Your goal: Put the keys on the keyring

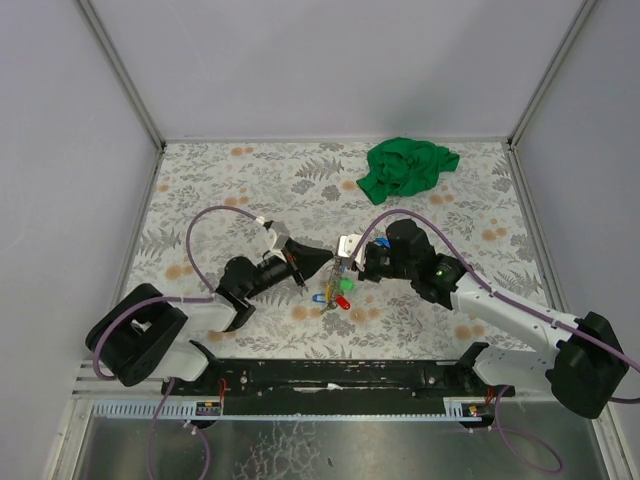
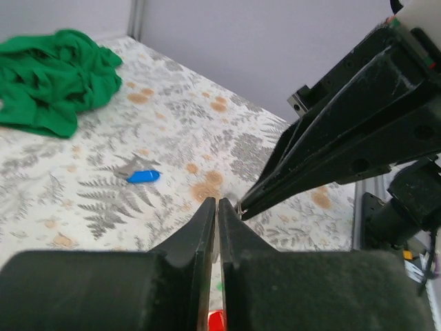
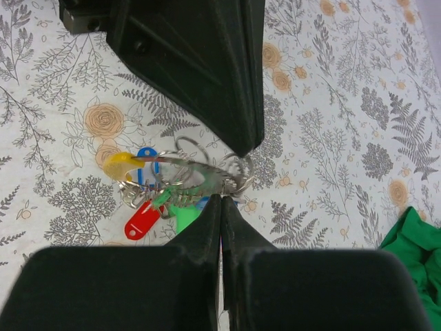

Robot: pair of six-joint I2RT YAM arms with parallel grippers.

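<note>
The keyring (image 3: 185,166) is a silvery wire loop held off the table between both grippers, and shows in the top view (image 1: 338,276). Yellow (image 3: 117,165), blue (image 3: 145,160), red (image 3: 141,221) and green (image 3: 185,218) keys hang bunched at it. My right gripper (image 3: 222,198) is shut with its tips pinching the loop's near edge. My left gripper (image 2: 218,204) is shut, its tip (image 3: 242,141) just beyond the loop, tip to tip with the right one (image 2: 242,209). Whether it grips anything is hidden. A loose blue key (image 2: 143,176) lies on the table, also in the top view (image 1: 381,243).
A crumpled green cloth (image 1: 408,166) lies at the back right of the flowered table cover (image 1: 220,180), also in the left wrist view (image 2: 55,76). Grey walls enclose the table on three sides. Purple cables arch over both arms.
</note>
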